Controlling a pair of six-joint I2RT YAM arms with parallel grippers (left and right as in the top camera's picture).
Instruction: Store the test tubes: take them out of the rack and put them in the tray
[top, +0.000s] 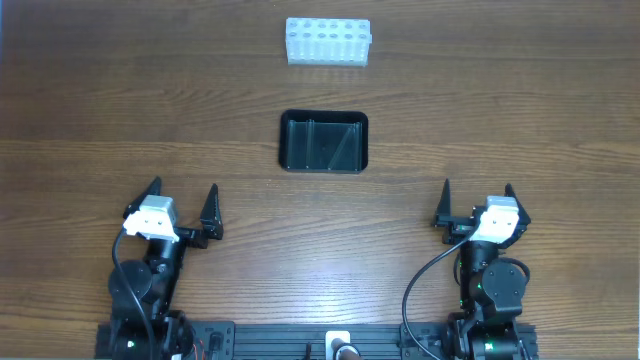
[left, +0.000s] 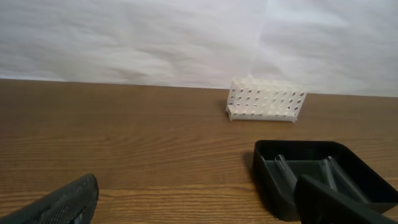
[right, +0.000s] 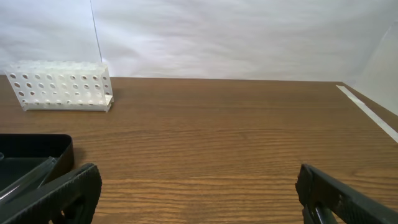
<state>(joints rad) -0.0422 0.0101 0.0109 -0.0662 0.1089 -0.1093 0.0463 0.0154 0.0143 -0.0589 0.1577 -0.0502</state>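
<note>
Top view: white, many-holed rack (top: 328, 42); black tray (top: 283, 141) holding clear tubes (top: 345, 144).

A brown wood-grain table (top: 100, 110) carries everything, its grain running from side to side. Behind its far edge stands a white, faintly wrinkled backdrop (left: 124, 43), softly and evenly lit. A thin dark line (right: 96, 31) runs straight down that backdrop. Near the table's right edge lies a pale strip (right: 368, 113).
</note>
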